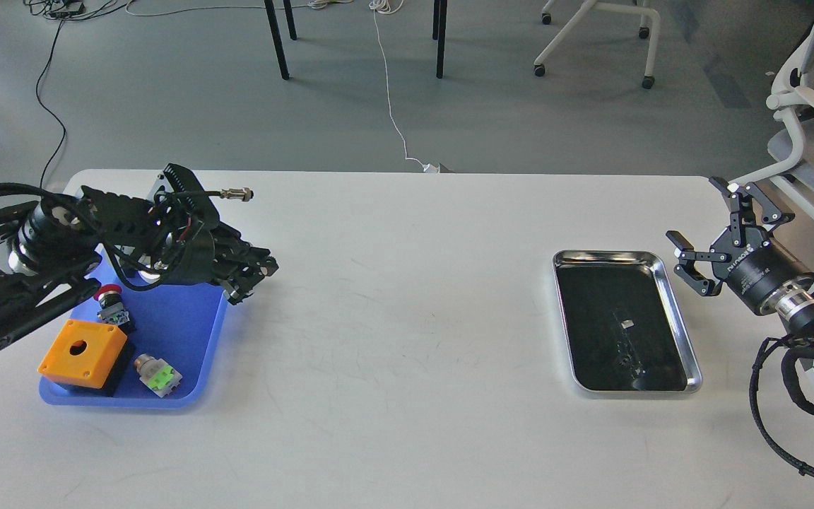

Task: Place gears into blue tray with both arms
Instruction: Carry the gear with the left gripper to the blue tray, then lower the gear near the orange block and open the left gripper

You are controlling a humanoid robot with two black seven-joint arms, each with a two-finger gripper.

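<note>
Two tools over a table with two trays.
Left tool (251, 279), dark and end-on over the blue tray's (198, 353) far corner: grip unreadable. Right tool (707, 237), marked ROBOTIQ, gapes empty beside the steel tray (682, 332). Gears cannot be made out.

White table (393, 339), rounded far corners, faint scuff marks across top. Landmark: steel tray (686, 338). Steel tray lies flat on table, toward right side, shiny rim, dark bottom, long side running away from viewer. Blue tray (202, 357) lies on table well left of steel tray, near left edge, roughly level with it. Wide bare stretch of tabletop between the two. Bare tabletop also nearer viewer than steel tray and beyond it, up to far edge.
</note>
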